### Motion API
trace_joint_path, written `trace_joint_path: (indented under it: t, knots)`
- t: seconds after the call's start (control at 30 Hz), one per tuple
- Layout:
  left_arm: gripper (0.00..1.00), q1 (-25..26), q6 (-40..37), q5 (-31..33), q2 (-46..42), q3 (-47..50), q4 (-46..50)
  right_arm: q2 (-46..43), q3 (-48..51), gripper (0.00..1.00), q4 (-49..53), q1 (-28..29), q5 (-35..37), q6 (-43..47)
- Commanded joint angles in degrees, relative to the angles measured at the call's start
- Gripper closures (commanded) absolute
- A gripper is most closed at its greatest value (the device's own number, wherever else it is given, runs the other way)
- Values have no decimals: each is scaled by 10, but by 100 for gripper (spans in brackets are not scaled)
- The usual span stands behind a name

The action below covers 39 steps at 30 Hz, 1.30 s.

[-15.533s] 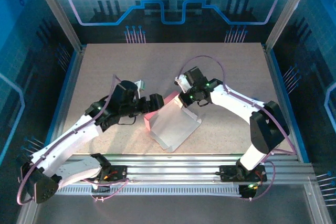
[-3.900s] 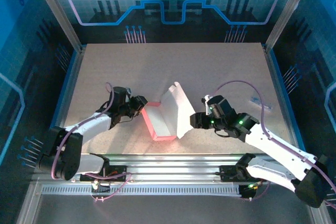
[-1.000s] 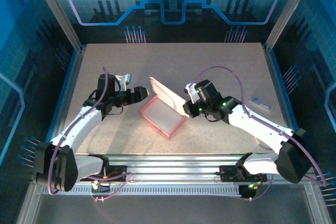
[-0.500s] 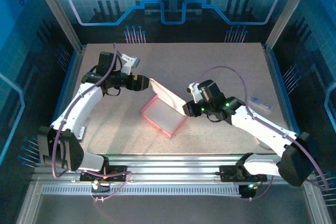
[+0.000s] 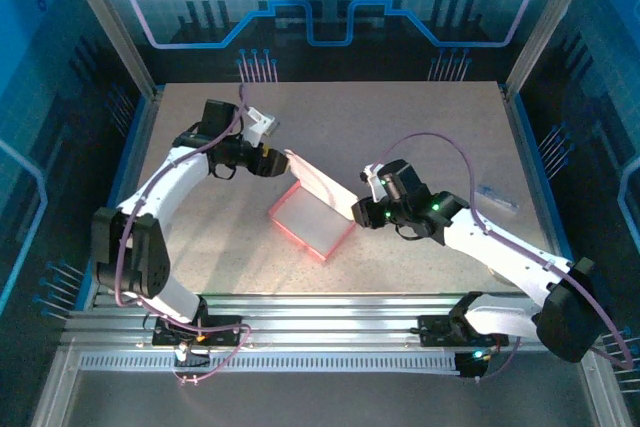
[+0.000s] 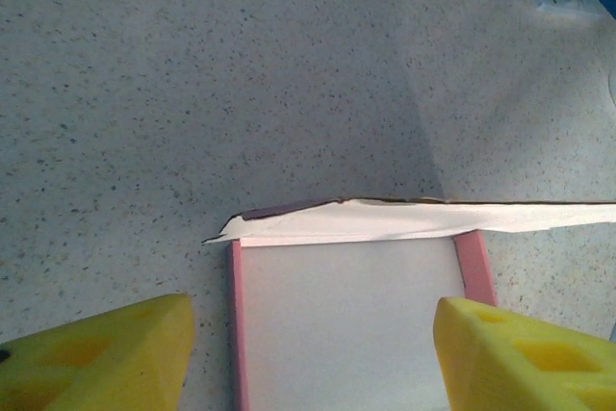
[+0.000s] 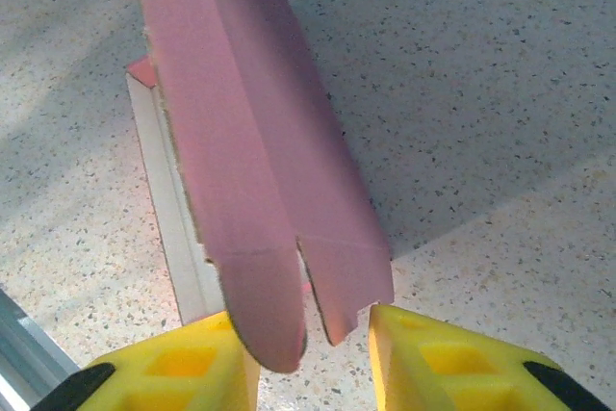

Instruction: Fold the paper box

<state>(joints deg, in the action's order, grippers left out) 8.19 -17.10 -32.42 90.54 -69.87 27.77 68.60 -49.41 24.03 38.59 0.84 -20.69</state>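
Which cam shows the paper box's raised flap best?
Right wrist: the flap is close up, its pink face, crease and end tabs clear. Left wrist gives its whitish top edge above the tray. Top external shows it small, standing at the tray's edge.

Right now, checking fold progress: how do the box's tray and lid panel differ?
The tray lies flat on the table; the lid panel stands tilted up from one tray edge. The tray shows a whitish inside with a pink rim; the lid panel shows a pink outer face ending in two tabs. Shared: one cardboard piece.
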Motion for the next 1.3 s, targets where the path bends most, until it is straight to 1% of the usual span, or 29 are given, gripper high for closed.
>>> trace_joint_path:
  t: [0.0,0.17,0.27,0.53,0.63,0.73,0.83,0.9,0.97,1.03,1.07,1.17,1.27]
  knots:
    - [33,-3,-40,-33,22,-18,-16,-3,5,65,6,5,15,-10]
    - [33,-1,-48,-51,70,-55,-4,6,-1,66,8,5,5,0]
    - [33,3,-56,-49,88,-66,-4,11,-2,67,7,4,-3,4]
    - [33,5,-57,-65,112,-82,-12,14,-4,68,4,3,-3,7]
    - [35,6,-60,-69,115,-83,-8,15,-3,70,3,2,1,6]
    - [38,8,-59,-71,117,-84,-5,17,-4,71,1,0,-1,4]
    - [46,16,-61,-66,122,-89,5,21,-4,73,1,1,0,0]
    - [51,23,-65,-51,126,-92,16,21,-3,73,3,0,5,-3]
    - [53,30,-68,-38,125,-91,20,18,-2,74,10,1,26,-13]
    - [59,37,-66,-23,121,-88,20,13,1,75,18,1,55,-27]
    - [59,41,-68,-14,119,-88,24,11,4,75,21,1,67,-33]
    - [62,49,-67,5,111,-87,31,9,4,75,34,0,87,-43]
    - [68,53,-61,12,97,-83,29,10,-1,75,48,0,108,-48]
